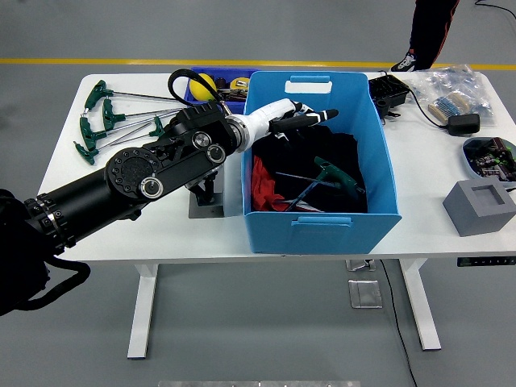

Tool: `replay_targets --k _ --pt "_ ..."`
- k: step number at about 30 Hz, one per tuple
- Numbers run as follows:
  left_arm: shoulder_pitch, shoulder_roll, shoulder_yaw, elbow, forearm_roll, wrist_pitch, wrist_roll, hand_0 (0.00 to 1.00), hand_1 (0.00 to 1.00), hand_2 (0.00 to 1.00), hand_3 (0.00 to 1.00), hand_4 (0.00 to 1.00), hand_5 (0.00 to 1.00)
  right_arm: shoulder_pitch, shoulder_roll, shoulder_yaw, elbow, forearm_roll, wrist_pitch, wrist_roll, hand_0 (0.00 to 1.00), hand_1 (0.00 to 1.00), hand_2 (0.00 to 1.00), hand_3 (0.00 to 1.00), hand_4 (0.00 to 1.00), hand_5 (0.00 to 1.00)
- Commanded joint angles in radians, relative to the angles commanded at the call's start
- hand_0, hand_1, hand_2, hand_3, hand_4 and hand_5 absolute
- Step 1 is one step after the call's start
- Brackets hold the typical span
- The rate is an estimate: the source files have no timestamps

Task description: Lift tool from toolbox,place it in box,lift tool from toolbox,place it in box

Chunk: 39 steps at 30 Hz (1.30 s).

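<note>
We see the left arm (pixel 137 173) reaching in from the lower left across the white table (pixel 419 201), its hand (pixel 290 118) over the upper left part of the blue box (pixel 322 222). The fingers (pixel 318 118) point out flat toward the right and hold nothing, so the hand is relaxed and empty. Below it, inside the box, green-handled T-wrenches (pixel 326 173) lie on dark and red cloth (pixel 262 181) (the shafts cross one another). More T-handle wrenches (pixel 109 121) lie in a row on the table's far left, well apart from the box. Behind the arm sits a small dark blue bin (pixel 211 87) with a yellow object in it. To the right stand a grey block (pixel 478 205) and a round dish of parts (pixel 488 156). A person's legs (pixel 431 28) show at the far side.
</note>
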Motion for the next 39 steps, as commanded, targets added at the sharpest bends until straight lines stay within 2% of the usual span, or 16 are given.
replay_targets --k 4,7,8,13,14,16,19,20,22,25,26,30,31,32,34,39 --pt "0.019 0.013 -0.026 -0.007 0.169 0.011 -0.006 0.419 0.618 0.715 0.834 0.884 0.998 -0.002 0.000 -0.006 0.000 0.014 -0.002 0.003 0.629 0.611 0.696 0.540 0.799 0.578" --pt "0.047 0.038 -0.070 -0.041 0.292 0.050 -0.030 0.419 0.618 0.715 0.834 0.884 0.998 0.001 0.001 -0.006 0.000 0.019 -0.003 0.005 0.629 0.611 0.696 0.540 0.799 0.578" --pt "0.064 0.051 -0.097 -0.060 0.351 0.072 -0.045 0.462 0.640 0.737 0.813 0.888 0.998 0.003 0.001 -0.006 0.000 0.021 -0.003 0.006 0.628 0.611 0.696 0.540 0.799 0.577" --pt "0.148 0.090 -0.230 -0.127 0.546 0.139 -0.098 0.462 0.640 0.737 0.813 0.888 0.998 0.001 0.004 0.018 0.000 0.009 -0.003 0.005 0.628 0.611 0.696 0.540 0.799 0.577" --pt "0.179 0.097 -0.275 -0.151 0.604 0.156 -0.114 0.519 0.649 0.743 0.800 0.874 0.991 0.000 0.004 0.020 0.000 0.010 -0.003 0.006 0.625 0.611 0.695 0.540 0.798 0.577" --pt "0.219 0.104 -0.328 -0.184 0.649 0.178 -0.135 0.519 0.649 0.743 0.800 0.874 0.991 0.000 0.005 0.024 0.000 0.008 -0.003 0.006 0.625 0.611 0.695 0.540 0.798 0.577" --pt "0.297 0.110 -0.416 -0.247 0.572 0.207 -0.169 0.519 0.649 0.743 0.800 0.874 0.991 0.002 0.006 0.034 0.000 0.003 -0.003 0.006 0.625 0.611 0.695 0.540 0.798 0.577" --pt "0.329 0.110 -0.452 -0.271 0.550 0.213 -0.183 0.520 0.648 0.738 0.796 0.850 0.893 0.002 0.006 0.037 0.000 0.001 -0.003 0.007 0.624 0.610 0.695 0.540 0.798 0.577" --pt "0.387 0.111 -0.514 -0.314 0.510 0.221 -0.213 0.520 0.648 0.738 0.796 0.850 0.893 0.001 0.008 0.046 0.000 -0.001 -0.004 0.008 0.624 0.610 0.695 0.540 0.798 0.577" --pt "0.472 0.105 -0.601 -0.358 0.499 0.244 -0.257 0.520 0.648 0.738 0.796 0.850 0.893 -0.003 0.010 0.069 0.000 -0.018 -0.003 0.006 0.624 0.610 0.695 0.540 0.798 0.577" --pt "0.503 0.103 -0.633 -0.367 0.499 0.253 -0.272 0.650 0.702 0.758 0.790 0.835 0.784 -0.003 0.011 0.074 0.000 -0.024 -0.003 0.005 0.622 0.609 0.695 0.539 0.796 0.577" --pt "0.609 0.105 -0.730 -0.403 0.486 0.269 -0.328 0.650 0.702 0.758 0.790 0.835 0.784 -0.006 0.013 0.092 0.000 -0.042 -0.002 0.003 0.622 0.609 0.695 0.539 0.796 0.577" --pt "0.627 0.105 -0.745 -0.409 0.477 0.271 -0.339 0.650 0.702 0.758 0.790 0.835 0.784 -0.008 0.013 0.098 0.000 -0.048 -0.002 0.002 0.622 0.609 0.695 0.539 0.796 0.577" --pt "0.647 0.107 -0.763 -0.419 0.462 0.271 -0.352 0.694 0.724 0.775 0.788 0.836 0.744 -0.010 0.014 0.107 0.000 -0.056 -0.002 0.000 0.622 0.608 0.694 0.539 0.796 0.577" --pt "0.691 0.112 -0.807 -0.443 0.417 0.262 -0.377 0.694 0.724 0.775 0.788 0.836 0.744 -0.013 0.016 0.122 0.000 -0.068 -0.002 -0.002 0.622 0.608 0.694 0.539 0.796 0.577" --pt "0.760 0.130 -0.897 -0.488 0.326 0.229 -0.386 0.714 0.733 0.780 0.788 0.844 0.733 -0.015 0.017 0.142 0.000 -0.084 -0.001 -0.004 0.621 0.608 0.694 0.538 0.793 0.578"
